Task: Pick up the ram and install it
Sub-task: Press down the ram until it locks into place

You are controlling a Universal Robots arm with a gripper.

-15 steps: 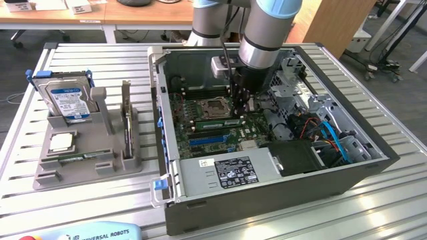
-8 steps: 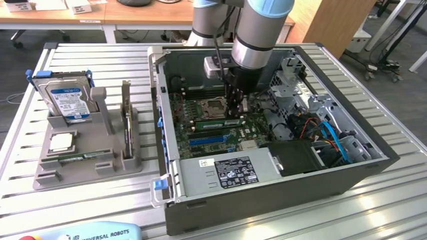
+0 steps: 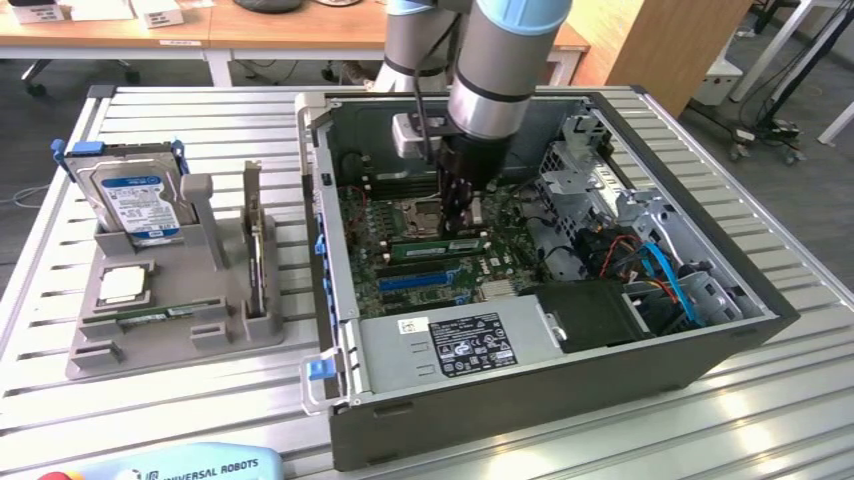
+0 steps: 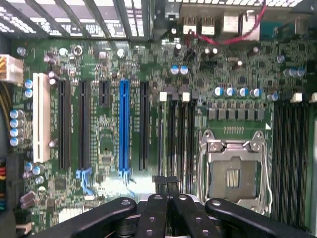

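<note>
While the gripper (image 4: 166, 184) hangs low over the motherboard (image 4: 104, 144) inside the computer case (image 3: 534, 390), its two fingers are pinched tight together, right over a ram (image 3: 430, 246) stick sitting in the slots by the processor socket (image 3: 411, 213). You can see another one lying in the gray holder (image 3: 174, 340) outside. I think it is light, thin, stiff and easy to break, so hold its long flat sides.
</note>
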